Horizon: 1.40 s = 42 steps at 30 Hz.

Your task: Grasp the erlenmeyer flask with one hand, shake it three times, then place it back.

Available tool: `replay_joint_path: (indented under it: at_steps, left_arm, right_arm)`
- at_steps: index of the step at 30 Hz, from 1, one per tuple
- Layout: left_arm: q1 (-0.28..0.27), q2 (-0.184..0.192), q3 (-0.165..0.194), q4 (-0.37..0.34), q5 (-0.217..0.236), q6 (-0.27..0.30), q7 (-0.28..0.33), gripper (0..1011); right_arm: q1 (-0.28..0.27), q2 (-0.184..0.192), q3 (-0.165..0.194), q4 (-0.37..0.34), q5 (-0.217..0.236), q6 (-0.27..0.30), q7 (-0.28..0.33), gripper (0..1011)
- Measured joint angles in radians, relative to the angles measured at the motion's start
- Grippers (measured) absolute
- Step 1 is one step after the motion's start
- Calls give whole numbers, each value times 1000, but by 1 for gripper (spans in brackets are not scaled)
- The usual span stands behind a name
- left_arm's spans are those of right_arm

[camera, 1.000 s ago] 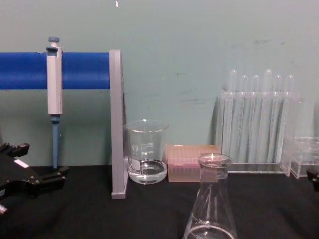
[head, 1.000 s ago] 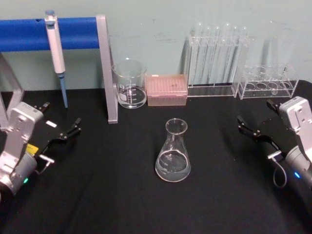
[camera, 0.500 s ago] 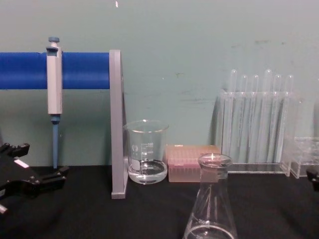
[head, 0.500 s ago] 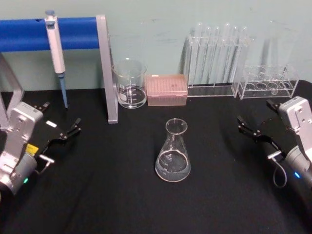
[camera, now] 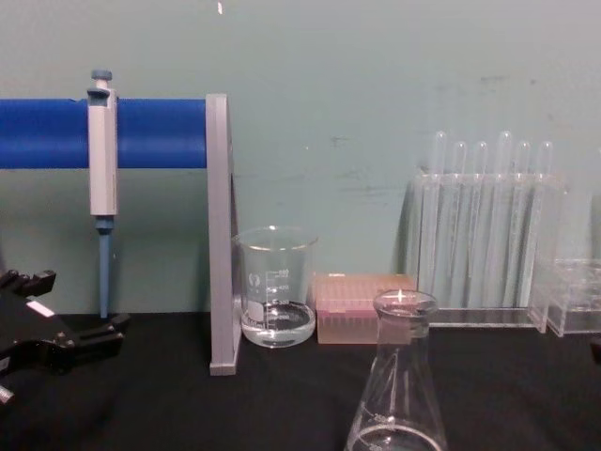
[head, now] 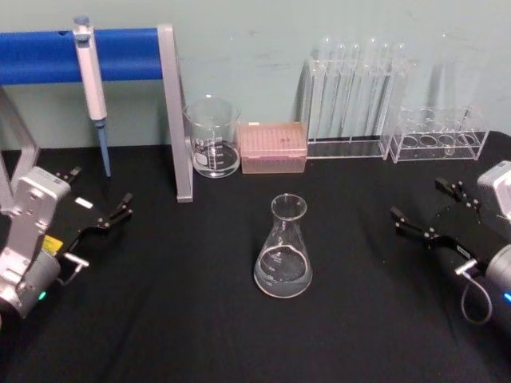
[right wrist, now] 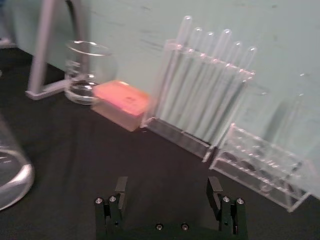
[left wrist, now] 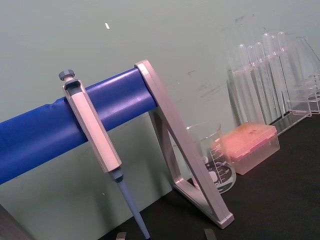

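The erlenmeyer flask (head: 283, 249) stands upright on the black table at the centre, with a little clear liquid in its base. It rises large at the bottom of the chest view as the flask (camera: 399, 376), and its base shows at the edge of the right wrist view as the flask (right wrist: 11, 175). My right gripper (head: 417, 199) hovers open well to the flask's right, its jaws wide apart and empty; the right wrist view shows this gripper (right wrist: 167, 191) with nothing between its fingers. My left gripper (head: 102, 188) rests open far to the flask's left, also seen as the gripper (camera: 80, 305).
Along the back wall stand a glass beaker (head: 212, 137), a pink tip box (head: 273, 148), a tall test tube rack (head: 351, 96) and a low clear rack (head: 441, 136). A pipette (head: 92, 80) hangs on the blue bar stand (head: 128, 54) at back left.
My right gripper has shifted a little right and down in the head view, and its wrist has turned. The flask and the left arm have not moved.
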Motion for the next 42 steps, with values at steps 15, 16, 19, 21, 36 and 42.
replay_joint_path:
  at_steps: [15, 16, 19, 21, 36, 42]
  left_arm:
    - [0, 0, 0, 0, 0, 0, 0, 1001]
    - [0, 0, 0, 0, 0, 0, 0, 1001]
    - [0, 0, 0, 0, 0, 0, 0, 1001]
    - [0, 0, 0, 0, 0, 0, 0, 1001]
    - [0, 0, 0, 0, 0, 0, 0, 1001]
    - [0, 0, 0, 0, 0, 0, 0, 1001]
  right_arm:
    - [-68, 54, 61, -93, 199, 13, 291, 1003]
    - [-65, 52, 61, -93, 206, 16, 305, 1002]
    - [-51, 40, 55, -88, 229, 27, 358, 1003]
    - [-38, 31, 46, -82, 237, 34, 393, 1003]
    - [82, -29, -45, 6, 239, 39, 571, 1003]
    - [128, -62, -80, 55, 251, 29, 608, 1003]
